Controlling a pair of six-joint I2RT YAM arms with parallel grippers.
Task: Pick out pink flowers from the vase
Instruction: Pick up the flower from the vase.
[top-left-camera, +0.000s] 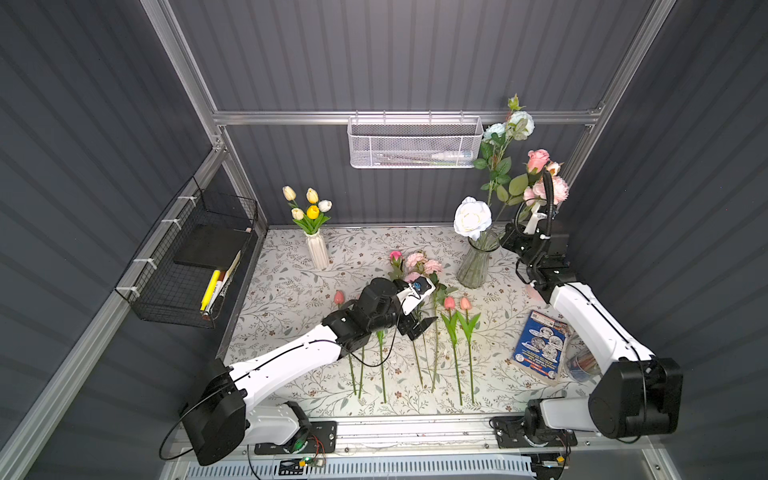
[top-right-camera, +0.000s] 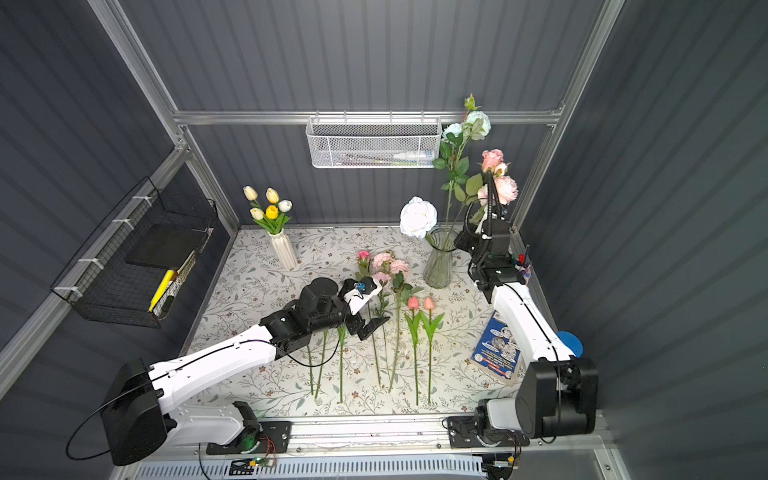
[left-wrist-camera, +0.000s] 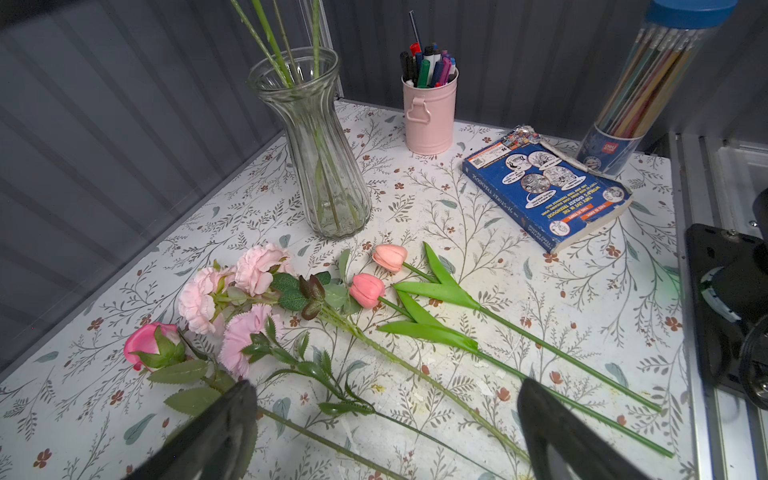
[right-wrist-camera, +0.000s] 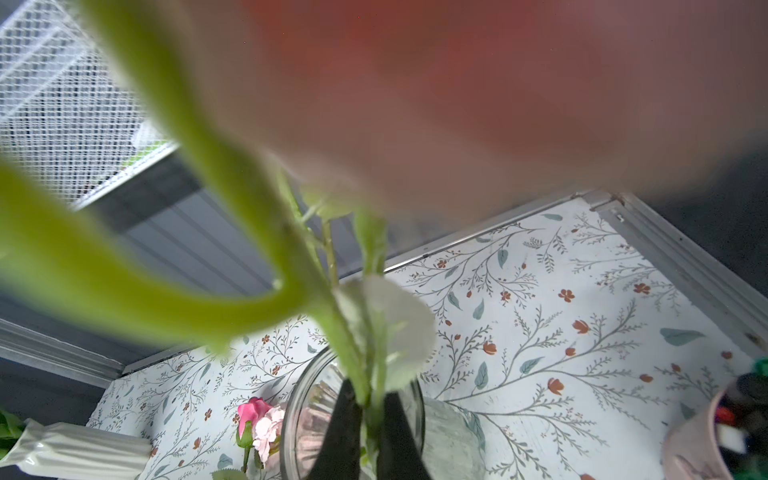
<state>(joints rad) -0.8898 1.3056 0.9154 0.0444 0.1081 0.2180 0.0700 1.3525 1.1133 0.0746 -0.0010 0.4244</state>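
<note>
A clear glass vase stands at the back right of the table. My right gripper is just above its mouth, shut on the green stem of a pink rose spray that rises over it. A white rose and pale blue roses also stand in the vase. Several pink flowers lie in a row on the table: tulips, a carnation spray and a rose. My left gripper hovers open over their stems.
A white ribbed vase of yellow and cream tulips stands at the back left. A blue book, a pink pen cup and a pencil tube sit at the right. A white mesh basket and a black wire basket hang on the walls.
</note>
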